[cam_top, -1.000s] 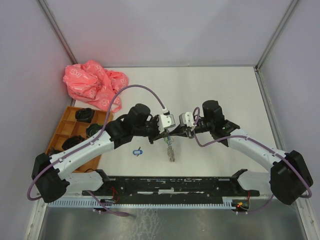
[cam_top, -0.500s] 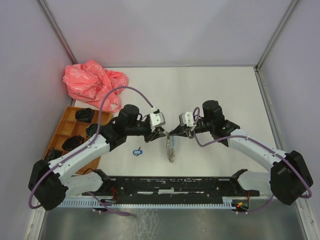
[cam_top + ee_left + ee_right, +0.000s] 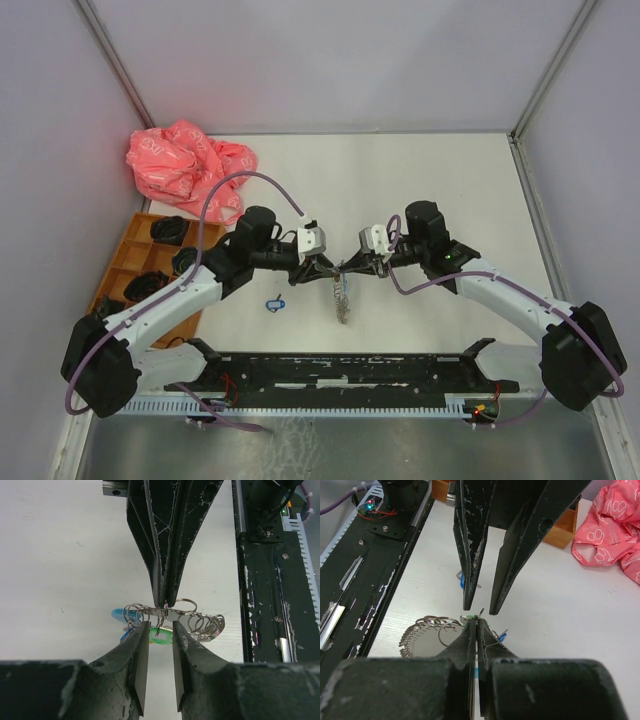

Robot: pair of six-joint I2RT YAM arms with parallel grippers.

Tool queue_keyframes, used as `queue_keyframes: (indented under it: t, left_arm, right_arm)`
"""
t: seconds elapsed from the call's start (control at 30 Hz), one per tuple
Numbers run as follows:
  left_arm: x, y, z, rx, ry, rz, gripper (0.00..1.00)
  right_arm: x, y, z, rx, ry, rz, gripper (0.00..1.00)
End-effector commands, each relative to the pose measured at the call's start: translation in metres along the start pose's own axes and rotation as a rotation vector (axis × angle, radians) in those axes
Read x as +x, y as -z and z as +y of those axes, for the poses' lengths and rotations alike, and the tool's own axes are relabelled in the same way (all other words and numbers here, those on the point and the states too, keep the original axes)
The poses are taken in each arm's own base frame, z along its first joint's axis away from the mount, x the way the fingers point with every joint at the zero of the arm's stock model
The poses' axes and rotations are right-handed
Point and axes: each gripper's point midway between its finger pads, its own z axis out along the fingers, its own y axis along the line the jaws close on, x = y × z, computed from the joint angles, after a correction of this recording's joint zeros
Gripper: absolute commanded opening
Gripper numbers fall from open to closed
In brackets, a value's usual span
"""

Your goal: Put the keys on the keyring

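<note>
The keyring (image 3: 343,292), a silvery metal piece strung with several small wire rings, hangs above the table between the two arms. My right gripper (image 3: 353,264) is shut on its upper edge; in the left wrist view its fingertips (image 3: 165,601) pinch the keyring (image 3: 200,622). A green-tagged key (image 3: 161,636) and a blue-tagged key (image 3: 119,614) hang from the rings. My left gripper (image 3: 161,626) stands open just short of the green tag, touching nothing. In the right wrist view the left gripper (image 3: 481,610) faces my shut right gripper (image 3: 476,620). Another blue-tagged key (image 3: 276,303) lies on the table.
A crumpled pink plastic bag (image 3: 188,165) lies at the back left. An orange compartment tray (image 3: 140,262) with dark objects sits at the left edge. The black base rail (image 3: 340,370) runs along the near edge.
My left gripper has opened and drawn back a little to the left, away from the keyring. The right gripper still holds the keyring in the same place.
</note>
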Motion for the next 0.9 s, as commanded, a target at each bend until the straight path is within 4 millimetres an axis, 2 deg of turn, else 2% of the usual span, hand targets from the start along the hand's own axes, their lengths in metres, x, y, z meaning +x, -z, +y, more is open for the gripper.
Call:
queue_keyframes:
  t: [0.0, 0.13, 0.33, 0.37, 0.6, 0.87]
  left_arm:
    - [-0.014, -0.003, 0.001, 0.047, -0.071, -0.046, 0.31]
    - [-0.011, -0.005, 0.002, 0.058, -0.058, -0.039, 0.26]
    - [-0.006, -0.009, 0.002, 0.077, -0.039, -0.022, 0.04]
    - [-0.004, -0.009, 0.001, 0.082, -0.032, -0.018, 0.03]
    - [0.001, -0.016, -0.006, 0.14, 0.025, -0.026, 0.03]
    - [-0.01, -0.02, -0.008, 0.154, 0.058, -0.089, 0.15]
  right_arm:
    - [-0.024, 0.002, 0.0, -0.022, 0.079, -0.067, 0.01]
    - [-0.026, 0.002, 0.001, -0.027, 0.082, -0.074, 0.01]
    - [-0.03, 0.001, 0.002, -0.038, 0.083, -0.105, 0.01]
    - [-0.032, 0.001, 0.002, -0.034, 0.083, -0.114, 0.01]
    - [-0.041, 0.001, -0.002, 0.027, 0.091, -0.191, 0.01]
    - [-0.044, -0.004, -0.006, 0.107, 0.103, -0.262, 0.01]
